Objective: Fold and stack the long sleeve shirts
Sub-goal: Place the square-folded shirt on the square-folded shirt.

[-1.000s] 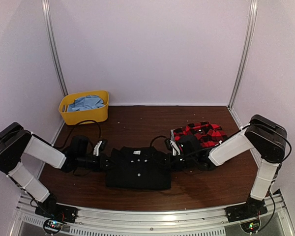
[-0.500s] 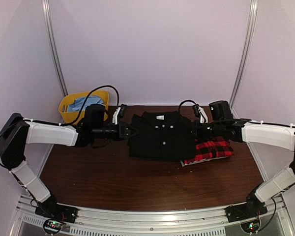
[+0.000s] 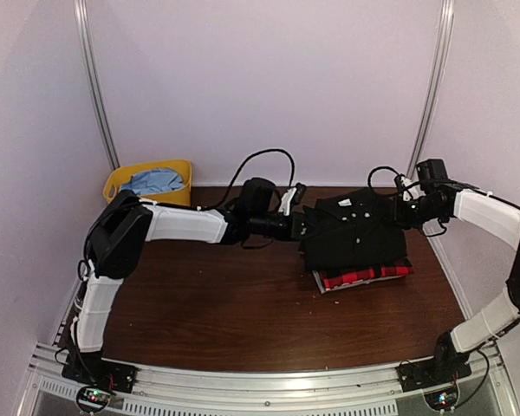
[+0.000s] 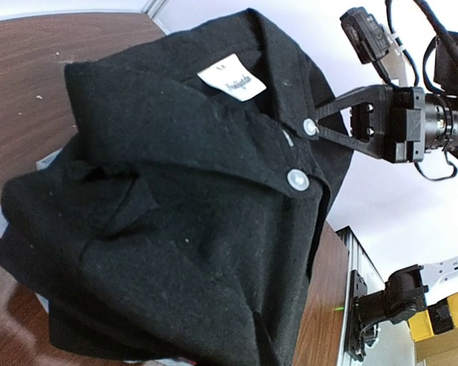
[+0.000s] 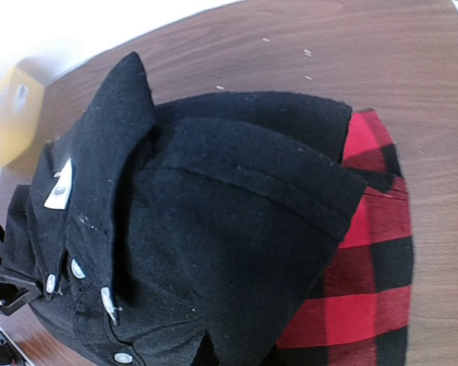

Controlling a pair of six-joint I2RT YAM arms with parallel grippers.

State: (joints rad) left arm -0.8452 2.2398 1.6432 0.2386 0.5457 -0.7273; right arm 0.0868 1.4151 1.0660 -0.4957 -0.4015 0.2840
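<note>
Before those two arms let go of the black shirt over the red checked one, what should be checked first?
1. The black shirt is over the plaid shirt: ok.
2. The left gripper is shut on the black shirt's edge: ok.
3. The right gripper is shut on its other edge: ok.
4. The black shirt lies flat on the plaid: not ok.
5. Stack edges line up: not ok, plaid shows along the near side.

White neck label (image 4: 231, 79) on the black shirt (image 4: 175, 252), its print too blurred to read
</note>
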